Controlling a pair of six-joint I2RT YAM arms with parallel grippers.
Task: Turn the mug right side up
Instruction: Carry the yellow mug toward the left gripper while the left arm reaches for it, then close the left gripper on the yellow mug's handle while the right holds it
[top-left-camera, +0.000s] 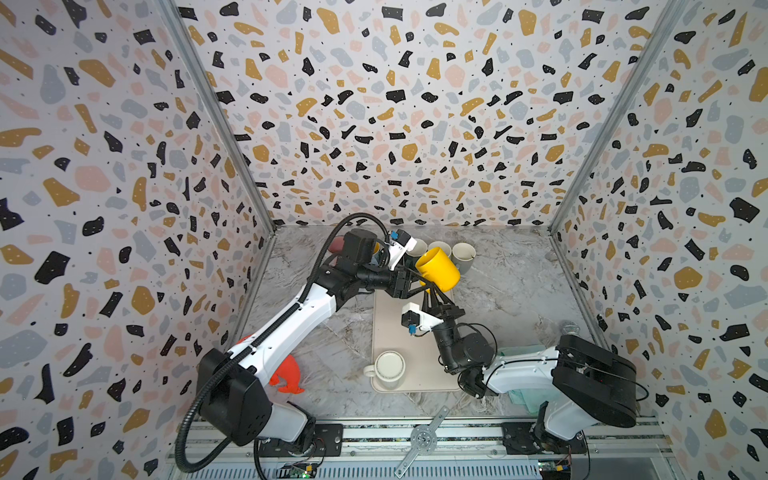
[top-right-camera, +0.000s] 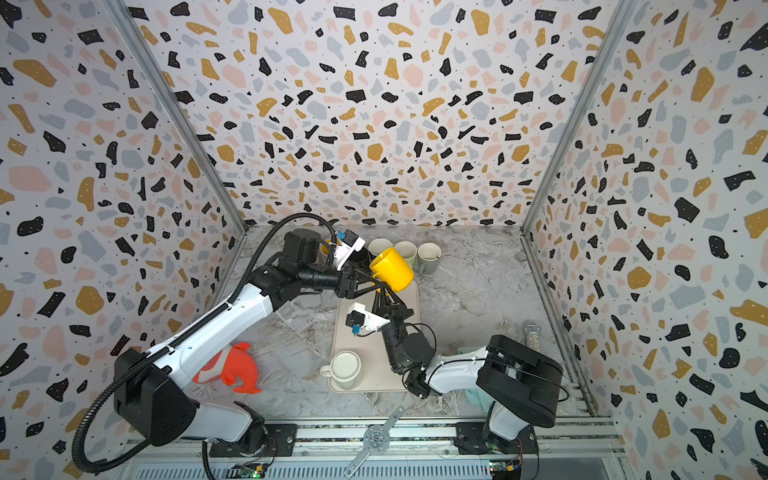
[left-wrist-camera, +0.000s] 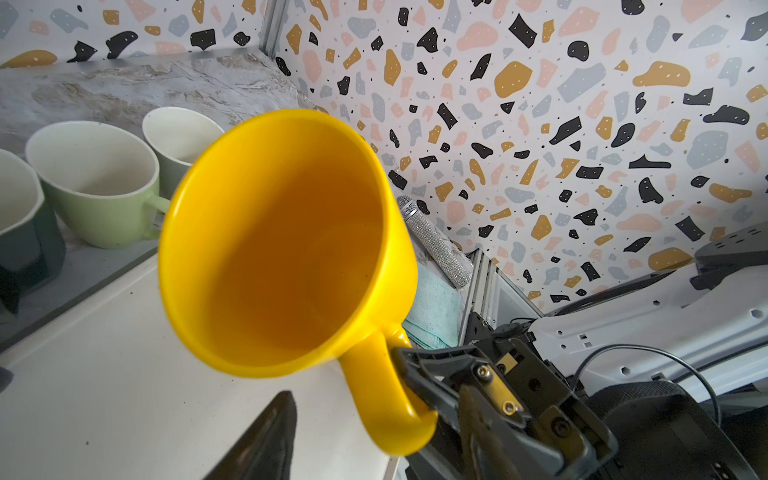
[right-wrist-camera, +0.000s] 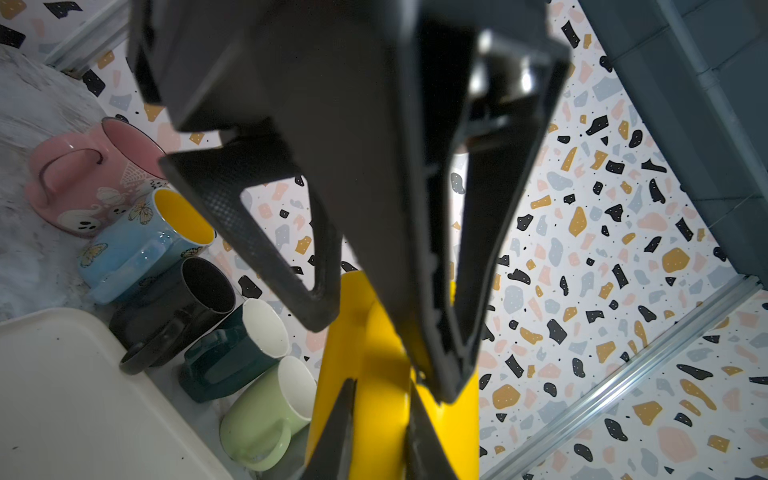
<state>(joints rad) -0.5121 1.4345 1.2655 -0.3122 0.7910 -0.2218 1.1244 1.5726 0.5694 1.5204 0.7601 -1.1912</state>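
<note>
The mug (top-left-camera: 438, 268) hung over the far end of the tray (top-left-camera: 388, 328), axis near level, mouth toward the left gripper (top-left-camera: 420, 281), whose jaws stood apart beside the rim, while the right gripper (top-left-camera: 430, 291), from below, was clamped on its handle.

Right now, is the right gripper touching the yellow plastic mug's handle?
Touching: left wrist view shows right gripper clamped on the handle of the yellow plastic mug.

The 2 arms meet mid-scene: left gripper (top-left-camera: 417, 281) jaws spread apart, right gripper (top-left-camera: 430, 291) jaws pinched nearly together.
</note>
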